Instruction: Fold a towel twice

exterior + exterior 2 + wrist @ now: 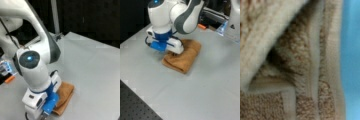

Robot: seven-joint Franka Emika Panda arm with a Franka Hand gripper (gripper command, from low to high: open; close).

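The towel (187, 56) lies on the grey table as a folded orange-brown bundle, longer than it is wide, with several layers stacked. In both front views the gripper (172, 52) is pressed down onto the end of the towel (66, 93) nearest the arm, and the white hand and blue mount hide its fingers. The wrist view is filled by the towel (297, 75) seen very close: a pale layer is turned over at the upper left, with a dark gap under it. Paler stripes run along the towel's edge at the right.
The grey table (95, 75) stretches wide around the towel. An orange item (201, 26) and a clear bluish object (222, 27) sit at the table's edge behind the arm. A black perforated board (135, 107) borders the table at a front view's bottom left.
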